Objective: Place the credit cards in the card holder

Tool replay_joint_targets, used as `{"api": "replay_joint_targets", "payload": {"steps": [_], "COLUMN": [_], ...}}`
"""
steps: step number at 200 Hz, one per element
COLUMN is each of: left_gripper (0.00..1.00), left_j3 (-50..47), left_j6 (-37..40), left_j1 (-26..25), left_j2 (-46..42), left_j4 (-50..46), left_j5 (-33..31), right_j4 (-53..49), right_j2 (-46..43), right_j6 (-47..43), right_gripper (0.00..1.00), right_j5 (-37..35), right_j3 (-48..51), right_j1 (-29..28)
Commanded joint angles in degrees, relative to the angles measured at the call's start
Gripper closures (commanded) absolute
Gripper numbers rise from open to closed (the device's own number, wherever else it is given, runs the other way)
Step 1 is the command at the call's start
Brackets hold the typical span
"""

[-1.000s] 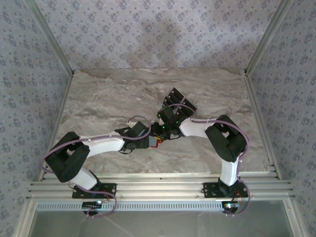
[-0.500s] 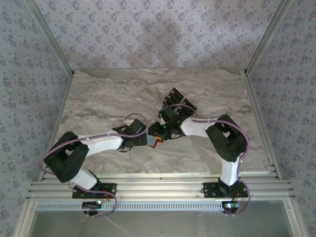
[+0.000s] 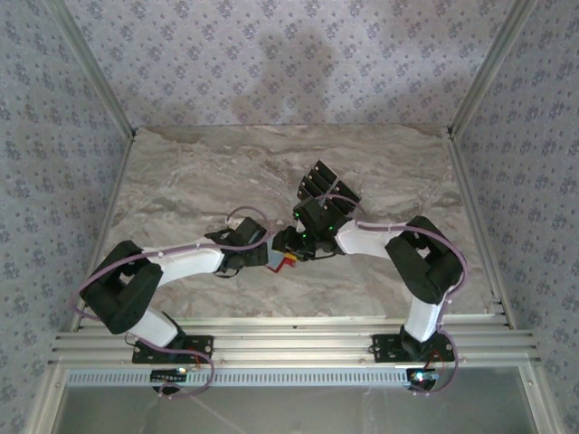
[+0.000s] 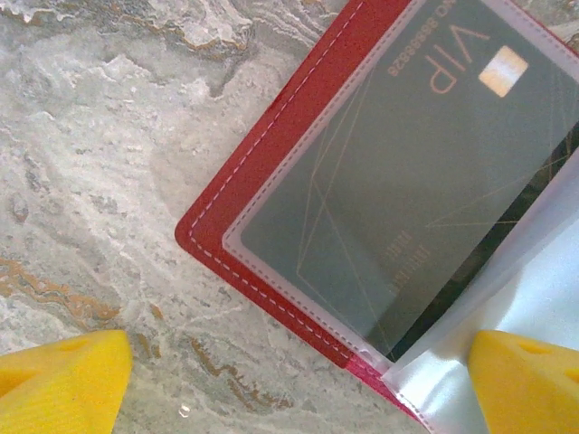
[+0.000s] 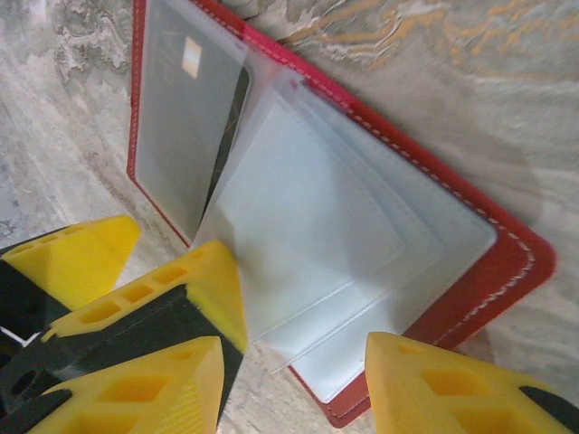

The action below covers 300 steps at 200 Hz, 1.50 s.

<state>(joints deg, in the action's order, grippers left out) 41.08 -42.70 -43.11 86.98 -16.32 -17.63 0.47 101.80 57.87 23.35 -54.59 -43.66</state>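
— Since a second ago the left pincer has backed off a touch, and more of the red card holder shows beside the right pincer.
— What's it made of?
— A stitched red cover with rounded corners, and clear, floppy plastic leaves inside. It lies open flat on the marbled grey worktop, one corner just ahead of the left pincer.
— Are the pincers gripping?
— The left one gapes wide and holds nothing. The right one stands half apart, a tip on either side of the loose leaves. I see nothing pinched.
— Counts?
— One card holder. One dark credit card sits in a sleeve, with a gold chip and "VIP" printed on it. The loose credit cards are thin black rectangles, fanned beyond the right pincer. They overlap, so I can't count them.
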Motion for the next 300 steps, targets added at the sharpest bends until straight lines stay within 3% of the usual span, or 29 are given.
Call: {"api": "replay_joint_targets", "payload": {"steps": [1,206,256,300], "left_gripper": [0.04,0.04,0.03,0.01], "left_j3": [-0.7,-0.7,-1.0,-1.4], "left_j6": [0.4,0.3,0.5,2.6], "left_j1": [0.4,0.3,0.4,6.0], "left_j2": [-1.1,-1.4,-7.3,-12.7], "left_j4": [-0.3,-0.2,-1.7,-4.1], "left_j5": [-1.3,-0.8,-1.7,-1.8], "right_j4": [2.8,12.1,11.3,5.2], "right_j2": [-1.7,7.0,7.3,7.9], "right_j6": [4.9,12.2,11.7,5.8], "right_gripper": [0.53,0.53,0.54,0.53], "right_j5": [-1.1,0.1,-0.6,1.0], "right_j3": [1.5,2.5,3.8,1.8], "right_j1": [-1.1,-1.7,-0.2,2.9]}}
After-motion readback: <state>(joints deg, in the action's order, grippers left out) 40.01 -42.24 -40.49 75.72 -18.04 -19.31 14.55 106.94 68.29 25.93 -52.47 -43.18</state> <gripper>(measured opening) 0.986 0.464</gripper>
